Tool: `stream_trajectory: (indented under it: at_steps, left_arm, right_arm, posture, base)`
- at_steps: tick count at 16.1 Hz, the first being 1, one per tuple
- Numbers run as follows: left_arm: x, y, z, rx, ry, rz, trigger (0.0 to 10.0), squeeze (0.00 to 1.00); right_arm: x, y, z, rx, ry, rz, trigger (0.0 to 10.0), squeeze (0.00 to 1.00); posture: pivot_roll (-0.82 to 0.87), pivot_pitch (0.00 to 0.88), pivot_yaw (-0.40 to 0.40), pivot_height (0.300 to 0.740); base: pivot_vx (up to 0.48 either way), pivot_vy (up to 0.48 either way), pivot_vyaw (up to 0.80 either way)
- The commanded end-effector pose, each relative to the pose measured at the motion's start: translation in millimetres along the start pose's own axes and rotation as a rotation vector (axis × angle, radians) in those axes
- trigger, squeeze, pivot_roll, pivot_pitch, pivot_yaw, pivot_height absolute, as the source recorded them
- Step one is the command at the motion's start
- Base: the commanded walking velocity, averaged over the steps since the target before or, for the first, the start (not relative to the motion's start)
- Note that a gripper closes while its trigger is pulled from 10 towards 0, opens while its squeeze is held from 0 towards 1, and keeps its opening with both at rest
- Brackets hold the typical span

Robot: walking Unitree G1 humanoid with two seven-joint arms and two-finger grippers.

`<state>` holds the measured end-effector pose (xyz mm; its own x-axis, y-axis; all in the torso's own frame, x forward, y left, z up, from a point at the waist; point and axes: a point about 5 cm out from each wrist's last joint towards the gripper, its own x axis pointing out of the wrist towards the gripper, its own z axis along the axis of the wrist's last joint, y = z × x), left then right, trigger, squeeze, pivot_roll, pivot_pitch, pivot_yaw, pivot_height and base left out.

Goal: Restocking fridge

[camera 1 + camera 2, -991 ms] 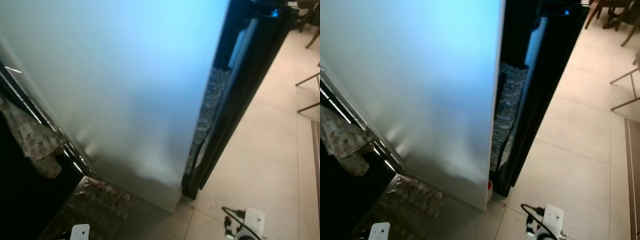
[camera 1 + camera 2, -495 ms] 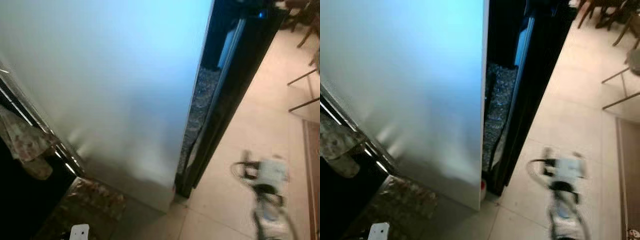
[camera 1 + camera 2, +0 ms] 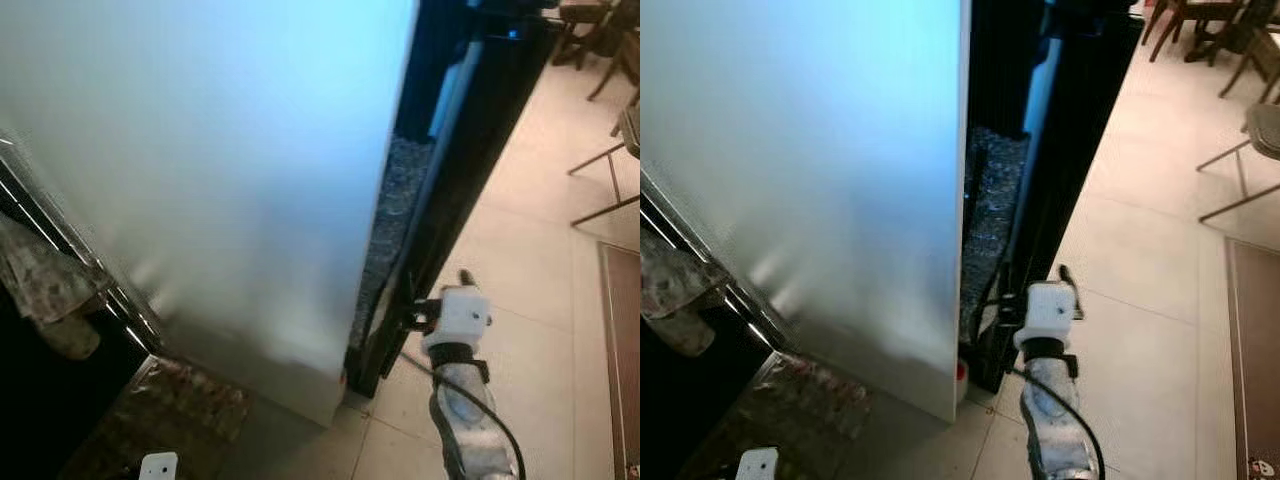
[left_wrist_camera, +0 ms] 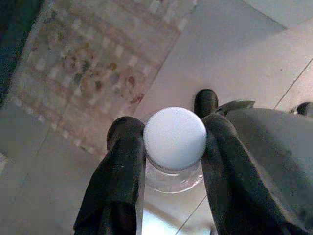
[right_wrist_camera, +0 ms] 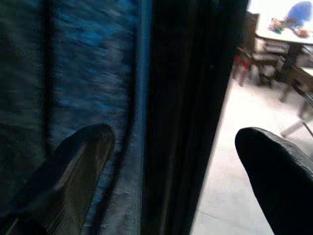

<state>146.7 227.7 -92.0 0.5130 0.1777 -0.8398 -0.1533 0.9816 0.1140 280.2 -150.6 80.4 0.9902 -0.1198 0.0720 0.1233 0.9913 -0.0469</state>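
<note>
Fridge fills most of the head camera's scene, a tall pale panel glowing blue-white, and beside it on the robot's right runs a narrow gap with a speckled grey surface inside, closed off by a tall black edge. The right arm reaches forward and up from the bottom of the scene, its white wrist block level with the foot of that black edge. The right gripper is right there at the edge: in the right wrist view its two black fingers stand wide apart, one on the speckled gap side, the other out toward the tiled floor, with the black edge running between them. Whether either finger touches it, that cannot be told.

Down low, the left gripper hangs over the floor, and the left wrist view looks straight down on a clear bottle with a white cap. The two black fingers pinch it from either side, just under the cap. Beneath it lie pale floor tiles and a patterned mat, the same mat lying at the fridge's foot on the robot's left. Far off on the right, chair legs stand on the beige floor.
</note>
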Motion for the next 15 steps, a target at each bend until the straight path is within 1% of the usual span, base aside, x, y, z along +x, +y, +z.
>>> stream_trajectory:
  at_steps: [1,4,5,6,7,8,9,12,14,15]
  left_arm:
    - [-0.8,-0.3,-4,0.02,0.008,0.004,10.0,0.0]
    - [-0.9,-0.2,-4,0.023,0.007,0.003,10.0,0.0]
    - [-0.9,0.0,-4,0.022,0.007,0.003,10.0,0.0]
    - [-0.8,0.3,-4,0.022,0.007,0.003,10.0,0.0]
    - [-0.8,0.4,-4,0.021,0.007,0.002,10.0,0.0]
    - [-0.8,0.4,-4,0.019,0.007,0.001,10.0,0.0]
    - [-0.8,0.4,-4,0.018,0.007,0.001,10.0,0.0]
    - [-0.8,0.6,-4,0.012,0.006,0.003,10.0,0.0]
    - [-0.8,1.2,-4,0.009,0.006,0.008,10.0,0.0]
    - [-0.8,0.9,-4,0.007,0.006,0.008,10.0,0.0]
  right_arm:
    - [4.4,-10.0,7,-0.003,0.006,-0.062,10.0,1.0]
    - [9.4,-19.4,11,-0.006,0.006,-0.12,10.0,1.0]
    - [13.4,-19.8,14,0.012,0.003,-0.117,10.0,1.0]
    - [17.7,-18.1,16,0.02,0.007,-0.103,10.0,0.38]
    - [20.9,-14.2,17,0.03,0.007,-0.077,10.0,0.0]
    - [24.2,-6.2,19,0.052,0.014,-0.021,10.0,0.0]
    - [25.4,-3.5,20,0.045,0.01,-0.008,10.0,0.0]
    - [30.5,0.7,21,0.059,0.016,-0.002,10.0,0.0]
    - [36.8,2.2,23,0.061,0.017,0.014,10.0,0.0]
    - [39.5,4.7,22,0.045,0.027,0.064,10.0,0.0]
  posture:
    - [0.09,0.031,-0.004,0.74]
    - [0.09,0.039,-0.002,0.74]
    - [0.09,0.042,0.0,0.74]
    - [0.08,0.049,0.001,0.74]
    - [0.08,0.052,0.003,0.74]
    - [0.09,0.056,0.002,0.74]
    - [0.09,0.056,0.002,0.74]
    - [0.1,0.065,0.003,0.74]
    - [0.1,0.068,0.005,0.74]
    - [0.1,0.073,0.008,0.74]
  base:
    - [0.0,0.0,0.0]
    - [0.0,0.0,0.0]
    - [0.0,0.0,0.0]
    - [0.0,0.0,0.0]
    - [0.0,0.0,0.0]
    - [0.0,0.0,0.0]
    - [0.0,0.0,0.0]
    - [0.0,0.0,0.0]
    - [0.0,0.0,0.0]
    - [0.0,0.0,0.0]
